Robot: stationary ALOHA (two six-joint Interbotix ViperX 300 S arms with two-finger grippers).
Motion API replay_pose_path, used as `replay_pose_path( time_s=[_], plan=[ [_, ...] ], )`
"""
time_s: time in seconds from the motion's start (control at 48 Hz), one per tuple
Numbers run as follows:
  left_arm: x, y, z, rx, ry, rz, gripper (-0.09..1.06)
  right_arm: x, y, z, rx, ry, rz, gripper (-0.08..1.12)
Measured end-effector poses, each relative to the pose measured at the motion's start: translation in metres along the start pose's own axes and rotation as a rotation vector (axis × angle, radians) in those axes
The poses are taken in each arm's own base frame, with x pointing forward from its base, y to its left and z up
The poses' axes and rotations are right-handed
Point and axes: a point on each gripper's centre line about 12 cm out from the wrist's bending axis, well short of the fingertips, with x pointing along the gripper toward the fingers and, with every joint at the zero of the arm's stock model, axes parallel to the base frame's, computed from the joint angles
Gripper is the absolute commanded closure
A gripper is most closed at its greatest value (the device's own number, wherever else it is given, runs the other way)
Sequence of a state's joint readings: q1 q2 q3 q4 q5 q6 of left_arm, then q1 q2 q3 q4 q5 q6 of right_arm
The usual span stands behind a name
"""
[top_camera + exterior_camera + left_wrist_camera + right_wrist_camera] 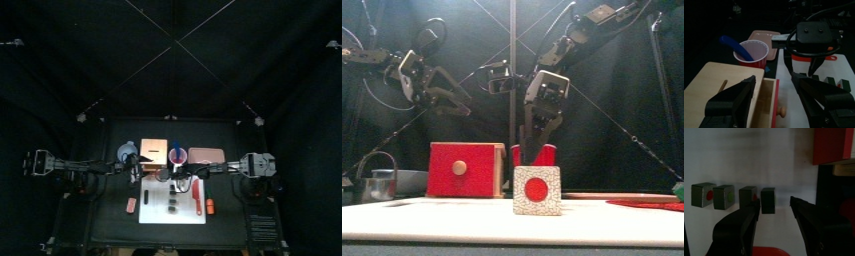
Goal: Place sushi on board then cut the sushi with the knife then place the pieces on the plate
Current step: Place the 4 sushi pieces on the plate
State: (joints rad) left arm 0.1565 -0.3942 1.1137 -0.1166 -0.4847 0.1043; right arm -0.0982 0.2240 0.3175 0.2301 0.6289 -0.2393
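Black and spread wide, the jaws of your right gripper (pixel 775 203) grip nothing and hang over the white cutting board (pixel 784 158). The sushi roll (pixel 724 195) lies on that board as four dark green blocks in a row. The end block (pixel 767 200) sits just beside one jaw's tip, and the other three run outward past that jaw. Out beyond the other jaw you see the red drawer front (pixel 834 145). Your left gripper (pixel 775 79) is also spread and empty, above the pale wooden box (pixel 717 82), with the drawer showing between its jaws. Beyond its tips stands the red cup (pixel 751 56) with the blue knife (pixel 728 40) in it. Past the cup lies the pink tray (pixel 763 34).
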Motion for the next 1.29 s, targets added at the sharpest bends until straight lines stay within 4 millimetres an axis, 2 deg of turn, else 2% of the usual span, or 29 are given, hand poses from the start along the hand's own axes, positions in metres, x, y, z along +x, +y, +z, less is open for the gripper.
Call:
replay_pose_path(
  time_s=[0.188,0.354,0.438,0.521,0.583,0.75,0.854,0.917,1.021,1.083,1.208,1.292],
  plan=[
    [-0.001,0.002,-0.003,-0.001,0.008,0.007,0.04,0.010,-0.001,-0.004,0.010,0.022,0.004,0.22],
    [-0.001,0.003,-0.003,-0.003,0.009,0.009,0.04,0.014,-0.001,-0.006,0.024,0.029,0.006,0.45],
    [-0.001,0.003,-0.004,-0.003,0.012,0.009,0.04,0.014,-0.001,-0.006,0.042,0.029,0.013,0.48],
    [-0.001,0.001,-0.004,0.000,0.014,0.005,0.04,0.005,0.003,-0.016,0.081,0.044,0.038,0.48],
    [-0.001,-0.001,-0.005,0.002,0.018,-0.003,0.04,-0.016,0.002,-0.028,0.156,0.030,0.052,0.48],
    [0.009,-0.022,-0.012,0.082,0.049,-0.092,0.04,-0.067,-0.028,-0.075,0.420,-0.004,-0.003,0.48],
    [0.017,-0.033,-0.008,0.144,0.040,-0.146,0.04,-0.083,-0.055,-0.103,0.650,-0.032,-0.062,0.48],
    [0.017,-0.037,-0.008,0.172,0.039,-0.167,0.04,-0.085,-0.073,-0.111,0.779,-0.058,-0.104,0.48],
    [0.018,-0.039,-0.008,0.181,0.038,-0.175,0.04,-0.086,-0.096,-0.112,0.889,-0.116,-0.178,0.48],
    [0.017,-0.041,-0.009,0.181,0.037,-0.181,0.04,-0.080,-0.105,-0.113,0.972,-0.107,-0.203,0.48],
    [0.016,-0.050,-0.009,0.186,0.036,-0.212,0.04,-0.060,-0.120,-0.126,1.136,-0.029,-0.284,0.48],
    [0.015,-0.054,-0.009,0.191,0.034,-0.225,0.04,-0.060,-0.126,-0.127,1.189,-0.043,-0.331,0.48]
  ],
)
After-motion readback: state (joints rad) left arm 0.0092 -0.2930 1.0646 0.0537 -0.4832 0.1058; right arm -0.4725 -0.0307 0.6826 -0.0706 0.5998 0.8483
